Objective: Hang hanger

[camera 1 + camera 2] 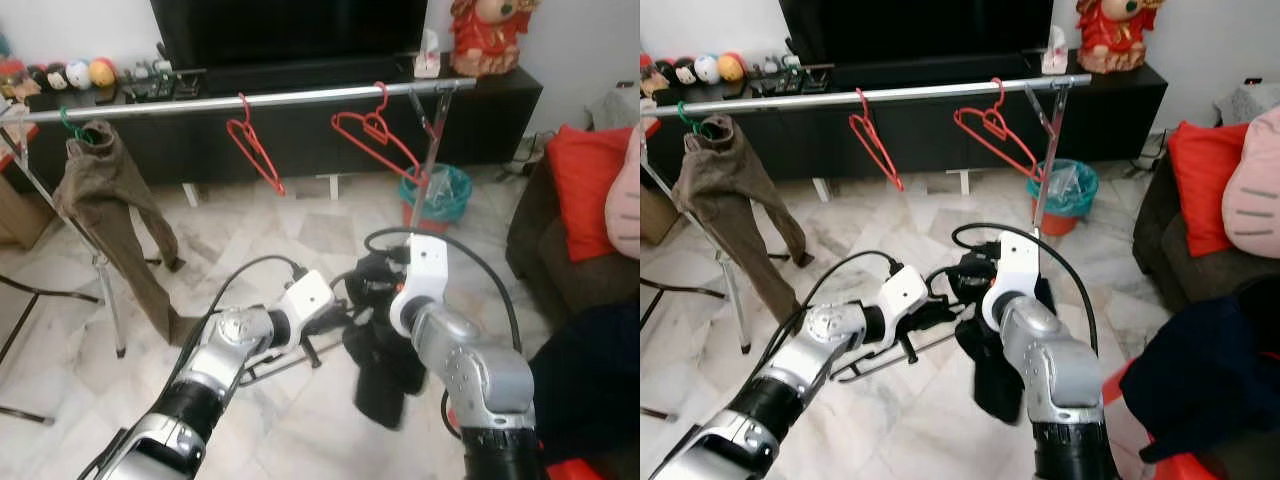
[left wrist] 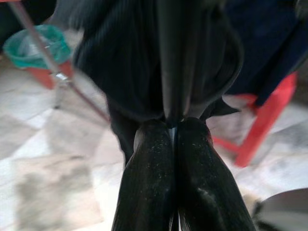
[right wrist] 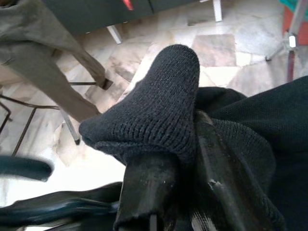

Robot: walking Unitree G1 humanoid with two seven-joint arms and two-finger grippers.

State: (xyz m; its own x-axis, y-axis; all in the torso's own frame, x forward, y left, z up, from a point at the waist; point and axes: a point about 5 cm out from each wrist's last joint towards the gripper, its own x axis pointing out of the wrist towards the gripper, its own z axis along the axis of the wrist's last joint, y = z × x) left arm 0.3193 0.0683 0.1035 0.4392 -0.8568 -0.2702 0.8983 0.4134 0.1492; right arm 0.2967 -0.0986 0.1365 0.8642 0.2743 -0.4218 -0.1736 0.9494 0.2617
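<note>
A black garment (image 1: 385, 370) hangs low between my two arms, over the marble floor. My right gripper (image 3: 185, 154) is shut on a fold of its knitted fabric (image 3: 159, 106). My left gripper (image 2: 173, 132) is shut on the thin bar of a black hanger (image 1: 880, 360), which pokes into the garment. The hanger's frame trails down and to the left, under my left arm. Ahead runs a silver clothes rail (image 1: 250, 102) carrying two empty red hangers (image 1: 255, 145) (image 1: 375, 135). At the rail's left end, brown trousers (image 1: 100, 190) hang on a green hanger.
The rail's legs stand at the left (image 1: 108, 300) and right (image 1: 430, 170), with a teal bin (image 1: 437, 195) behind the right one. A black TV cabinet (image 1: 300, 130) runs behind the rail. At the right are a sofa with a red cushion (image 1: 580, 180) and dark blue cloth (image 1: 590, 370).
</note>
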